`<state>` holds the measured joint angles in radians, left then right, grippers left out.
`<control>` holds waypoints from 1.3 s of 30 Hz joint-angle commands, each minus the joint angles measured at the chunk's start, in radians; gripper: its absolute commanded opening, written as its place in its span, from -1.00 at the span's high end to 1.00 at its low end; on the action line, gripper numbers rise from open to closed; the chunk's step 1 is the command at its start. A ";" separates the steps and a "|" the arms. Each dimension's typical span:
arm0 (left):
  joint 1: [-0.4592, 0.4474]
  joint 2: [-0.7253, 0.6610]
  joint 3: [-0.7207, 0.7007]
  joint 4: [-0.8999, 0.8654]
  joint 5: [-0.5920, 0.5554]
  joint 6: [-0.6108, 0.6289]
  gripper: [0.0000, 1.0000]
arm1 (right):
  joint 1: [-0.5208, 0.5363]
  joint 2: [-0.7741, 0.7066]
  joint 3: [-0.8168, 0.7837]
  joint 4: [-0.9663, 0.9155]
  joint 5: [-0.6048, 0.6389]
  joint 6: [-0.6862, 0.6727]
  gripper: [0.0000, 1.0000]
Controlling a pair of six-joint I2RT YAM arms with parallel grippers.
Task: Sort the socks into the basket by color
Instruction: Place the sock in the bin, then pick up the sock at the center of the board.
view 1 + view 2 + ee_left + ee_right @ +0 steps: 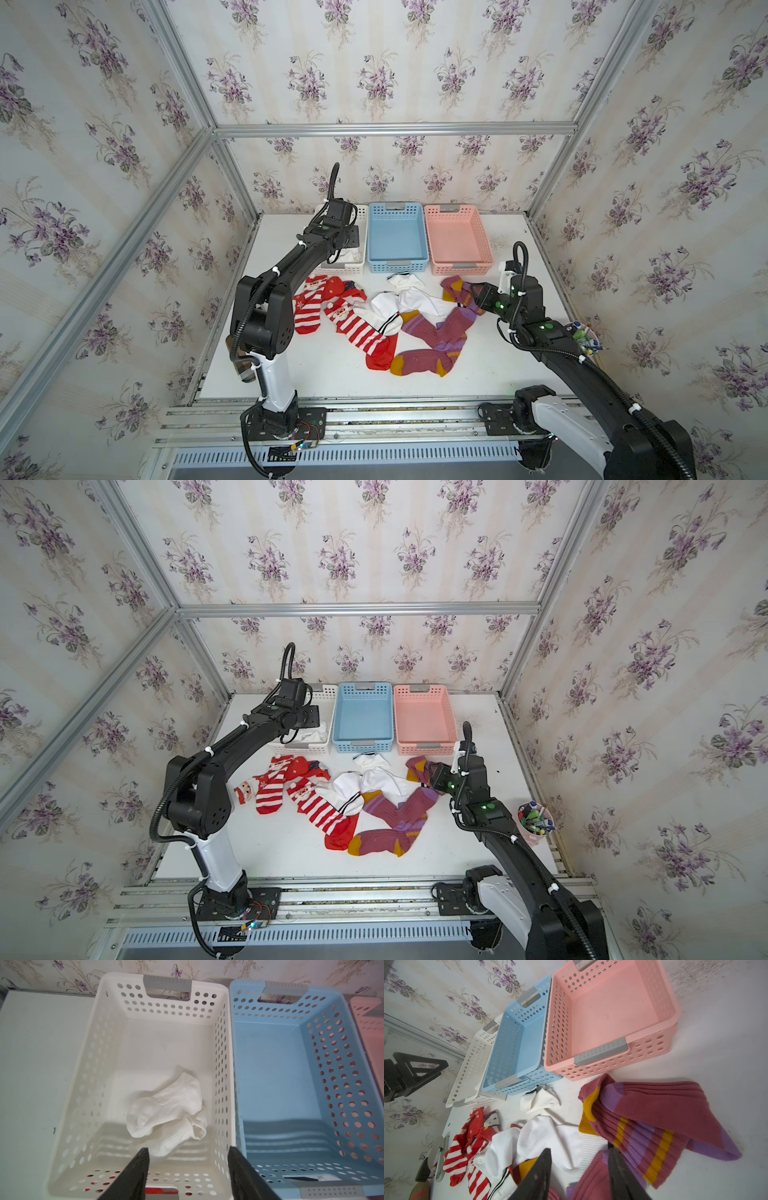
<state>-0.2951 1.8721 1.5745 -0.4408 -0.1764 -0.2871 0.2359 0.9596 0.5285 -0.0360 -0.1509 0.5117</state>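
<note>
We find the left gripper [189, 1152] poised above the white basket [93, 1068], its fingers [137, 1172] standing well apart with nothing between them. One white sock [166, 1105] lies crumpled on that basket's floor, close to the wall that adjoins the blue basket [397, 266]. In both top views the three baskets stand in a row along the 12 o'clock edge of the table [324, 374]: white at 11 o'clock, blue at 12 o'clock, and the pink basket [459, 269] at 1 o'clock, side by side. The remaining socks lie loose at the table's centre, just in front of the baskets. The Santa socks [308, 309] spread from the centre toward 9 o'clock. The white socks with black stripes [386, 312] occupy the middle, one lapping over a Santa sock. The maroon socks [432, 332] run from the centre toward 3 and 5 o'clock, overlapping one another. The right gripper [579, 1150] hangs over the 3 o'clock end of the pile, above a maroon sock, its own fingers [537, 1174] roughly half apart and holding nothing. We cannot tell whether either fingertip touches that sock's banded fabric. A cup of pens [536, 818] stands at the 4 o'clock edge.
</note>
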 commanded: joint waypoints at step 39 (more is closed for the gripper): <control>-0.040 -0.447 -0.463 0.002 0.040 -0.133 -0.77 | 0.745 0.615 0.192 0.227 -0.012 0.088 0.21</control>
<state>-0.3351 1.4311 1.1149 -0.4408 -0.1173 -0.4202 0.9642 1.5734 0.7300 0.1875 -0.1677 0.5667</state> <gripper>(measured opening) 0.883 0.395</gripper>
